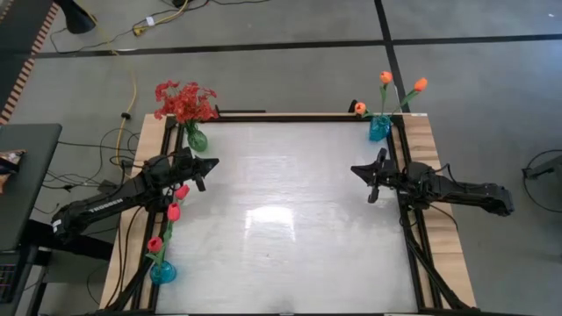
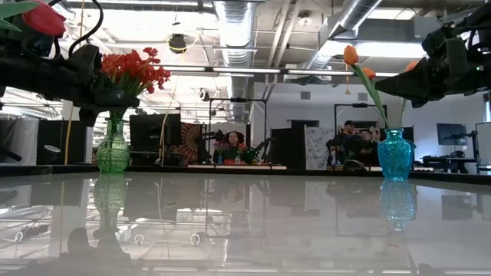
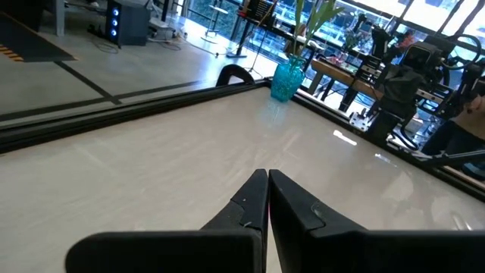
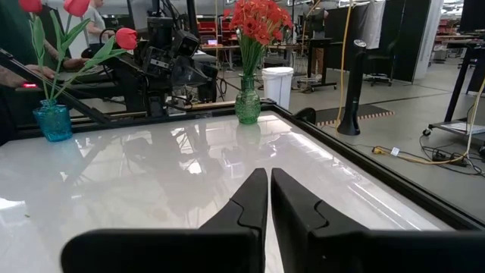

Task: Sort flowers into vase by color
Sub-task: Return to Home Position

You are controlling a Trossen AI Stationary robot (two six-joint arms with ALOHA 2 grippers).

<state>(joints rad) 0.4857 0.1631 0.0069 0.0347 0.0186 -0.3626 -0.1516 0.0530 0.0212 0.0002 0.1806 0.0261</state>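
Red sprays (image 1: 186,101) stand in a green vase (image 1: 197,138) at the table's far left corner. Orange tulips (image 1: 386,79) stand in a blue vase (image 1: 379,128) at the far right corner. Pinkish-red tulips (image 1: 173,211) stand in another blue vase (image 1: 162,272) at the near left. My left gripper (image 1: 213,163) hovers shut at the left edge, above the table, between the two left vases. My right gripper (image 1: 355,169) hovers shut at the right edge, nearer than the orange tulips' vase. Both point toward the table's middle with nothing between their fingers (image 3: 250,201) (image 4: 254,197).
The glossy white tabletop (image 1: 290,219) lies bare between the arms, bounded by a black frame rail (image 1: 299,116). Cables and a yellow cord (image 1: 133,88) lie on the floor beyond the far left. People sit at desks (image 2: 230,146) in the room behind.
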